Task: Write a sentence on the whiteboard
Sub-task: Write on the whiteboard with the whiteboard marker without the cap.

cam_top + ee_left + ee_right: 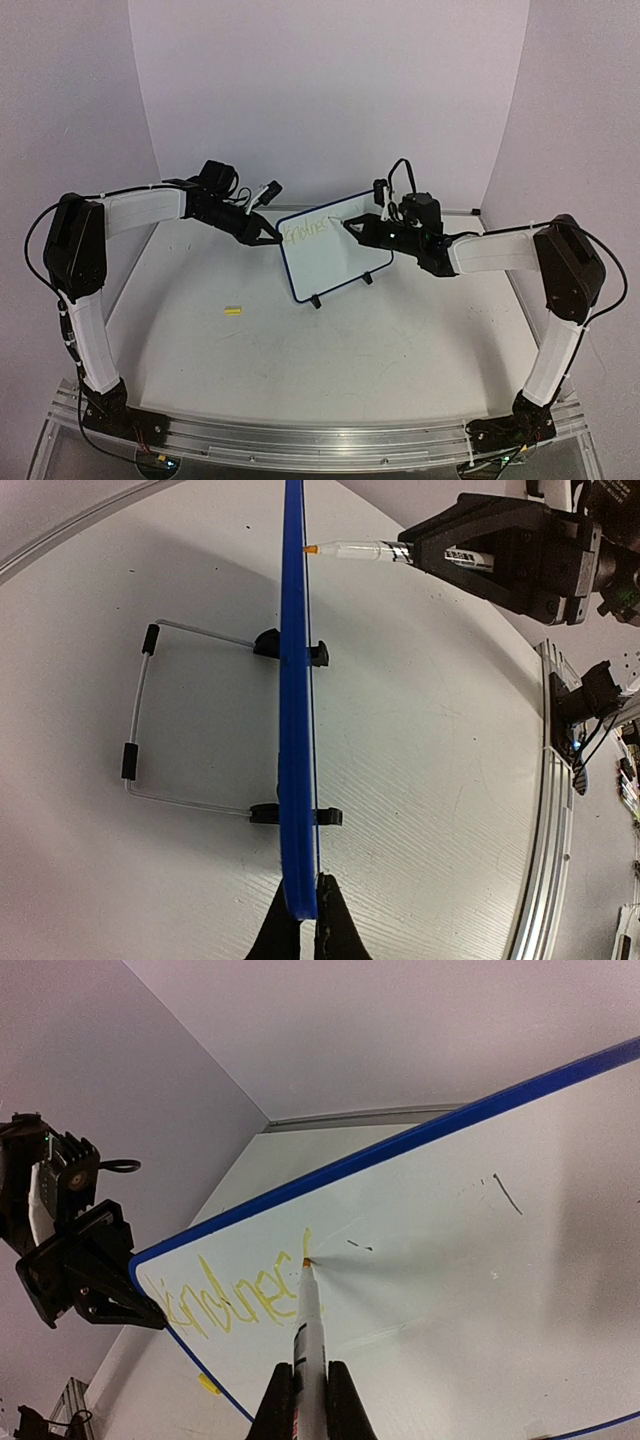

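Whiteboard point(335, 258), partial yellow sentence point(235, 1305)

A small, blue-rimmed whiteboard point(335, 262) is being stood nearly upright; a faint yellow handwritten sentence point(303, 229) is being displayed near its upper left corner.

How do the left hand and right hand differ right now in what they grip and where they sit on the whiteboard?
The left hand is shut on the blue edge of the whiteboard; the right hand is shut on a marker. The left hand sits at the board's side; the right faces its front, marker tip on the surface beside the yellow writing. Both are shut.
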Action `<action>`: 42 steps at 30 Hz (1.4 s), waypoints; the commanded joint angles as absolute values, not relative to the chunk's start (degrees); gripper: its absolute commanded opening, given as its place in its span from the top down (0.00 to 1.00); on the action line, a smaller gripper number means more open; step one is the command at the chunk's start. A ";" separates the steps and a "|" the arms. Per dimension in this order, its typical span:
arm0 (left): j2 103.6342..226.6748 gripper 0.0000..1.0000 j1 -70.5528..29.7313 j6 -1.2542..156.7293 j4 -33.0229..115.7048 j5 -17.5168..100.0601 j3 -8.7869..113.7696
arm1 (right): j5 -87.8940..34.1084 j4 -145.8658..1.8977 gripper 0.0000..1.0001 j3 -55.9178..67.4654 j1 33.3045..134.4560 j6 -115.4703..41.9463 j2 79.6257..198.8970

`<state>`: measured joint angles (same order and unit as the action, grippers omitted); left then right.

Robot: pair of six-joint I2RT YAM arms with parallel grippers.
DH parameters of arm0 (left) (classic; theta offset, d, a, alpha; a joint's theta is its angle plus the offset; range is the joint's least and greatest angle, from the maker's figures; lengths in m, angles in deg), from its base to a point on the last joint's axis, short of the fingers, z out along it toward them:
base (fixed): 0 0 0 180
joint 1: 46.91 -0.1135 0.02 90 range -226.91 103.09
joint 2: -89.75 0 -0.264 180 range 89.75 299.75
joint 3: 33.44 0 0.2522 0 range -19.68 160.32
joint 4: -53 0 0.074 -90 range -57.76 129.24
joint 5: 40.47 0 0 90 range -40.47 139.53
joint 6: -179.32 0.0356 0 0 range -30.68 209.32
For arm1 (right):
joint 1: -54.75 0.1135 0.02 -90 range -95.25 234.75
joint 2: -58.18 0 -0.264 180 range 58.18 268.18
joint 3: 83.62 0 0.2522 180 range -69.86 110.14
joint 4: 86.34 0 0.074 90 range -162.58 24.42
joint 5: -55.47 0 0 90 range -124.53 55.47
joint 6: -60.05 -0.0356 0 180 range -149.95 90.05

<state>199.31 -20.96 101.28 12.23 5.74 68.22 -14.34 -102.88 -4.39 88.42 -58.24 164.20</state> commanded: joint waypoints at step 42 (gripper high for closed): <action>199.64 1.00 -19.66 102.19 9.10 6.09 69.18 | -15.14 -101.71 1.00 -6.58 88.89 -56.35 163.94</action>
<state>199.31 -20.96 101.07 12.23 5.74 68.22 -16.05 -101.91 -6.66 88.43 -57.30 164.20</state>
